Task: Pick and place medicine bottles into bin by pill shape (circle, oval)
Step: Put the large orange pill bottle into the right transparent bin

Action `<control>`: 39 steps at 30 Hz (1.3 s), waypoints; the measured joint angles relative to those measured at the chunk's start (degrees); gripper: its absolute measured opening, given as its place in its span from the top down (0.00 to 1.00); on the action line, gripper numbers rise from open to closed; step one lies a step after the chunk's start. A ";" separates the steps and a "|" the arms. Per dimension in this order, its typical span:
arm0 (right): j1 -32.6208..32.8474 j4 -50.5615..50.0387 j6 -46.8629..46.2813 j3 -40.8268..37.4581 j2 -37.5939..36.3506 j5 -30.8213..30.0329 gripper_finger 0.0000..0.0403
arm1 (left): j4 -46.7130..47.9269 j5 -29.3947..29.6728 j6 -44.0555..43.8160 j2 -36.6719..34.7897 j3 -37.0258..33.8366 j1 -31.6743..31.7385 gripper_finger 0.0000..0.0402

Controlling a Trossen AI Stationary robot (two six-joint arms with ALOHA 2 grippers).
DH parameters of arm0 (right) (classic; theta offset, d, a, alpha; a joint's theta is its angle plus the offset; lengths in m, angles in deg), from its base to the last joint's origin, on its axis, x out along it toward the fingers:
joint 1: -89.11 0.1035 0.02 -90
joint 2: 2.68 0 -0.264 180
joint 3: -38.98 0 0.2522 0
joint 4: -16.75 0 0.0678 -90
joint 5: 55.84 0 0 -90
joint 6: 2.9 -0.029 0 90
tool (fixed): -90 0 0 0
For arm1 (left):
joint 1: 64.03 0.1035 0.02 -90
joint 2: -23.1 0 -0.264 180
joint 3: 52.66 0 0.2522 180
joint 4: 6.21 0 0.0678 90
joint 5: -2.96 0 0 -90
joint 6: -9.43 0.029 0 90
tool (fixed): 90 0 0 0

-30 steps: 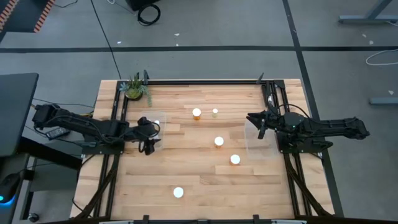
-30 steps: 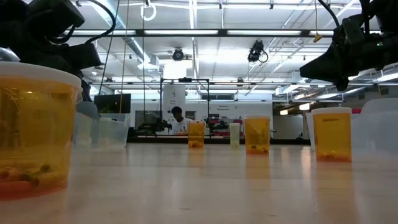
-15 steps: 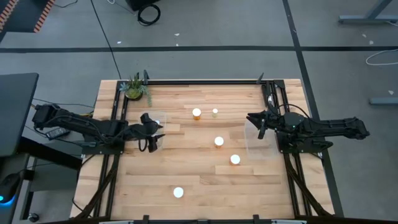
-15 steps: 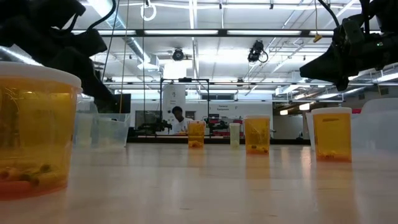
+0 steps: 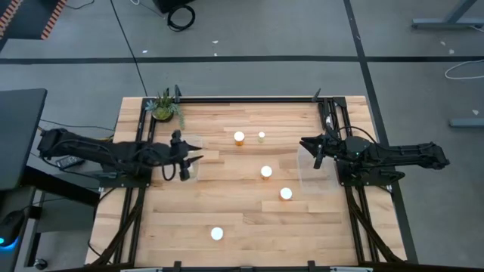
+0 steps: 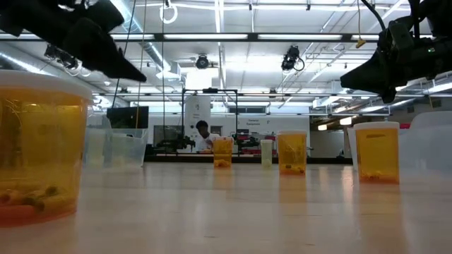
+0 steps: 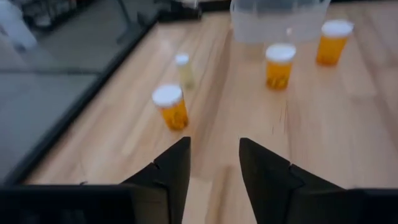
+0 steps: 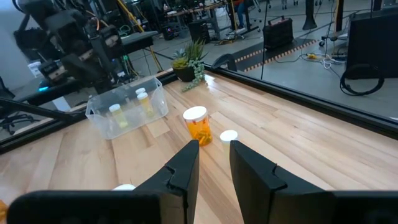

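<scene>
Wooden worktop (image 5: 242, 227) carries five bottles (image 5: 266, 172) loose mid-board. Left hand (image 5: 186, 159) has lifted off the left-edge bin (image 5: 198, 142), fingers narrowing and empty: drop made, next pick due. Right hand (image 5: 314, 150) waits part open at the right bin (image 5: 306, 181).

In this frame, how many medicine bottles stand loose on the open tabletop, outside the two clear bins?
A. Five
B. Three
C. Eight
A. The high view shows five white caps on the bare wood: bottles at and, all outside the left bin and the right bin.
</scene>
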 joint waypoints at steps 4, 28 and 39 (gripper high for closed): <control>0.02 0.00 0.00 0.00 0.00 0.00 0.76 | -1.35 -0.03 3.26 -3.75 0.00 -0.02 0.68; 0.01 0.00 0.00 0.01 0.00 0.01 0.76 | -0.92 -7.60 11.14 -10.62 -2.36 -0.09 0.73; 0.00 3.04 0.78 0.02 0.00 0.00 0.76 | -4.53 -9.04 8.70 -15.70 -8.92 -0.09 0.78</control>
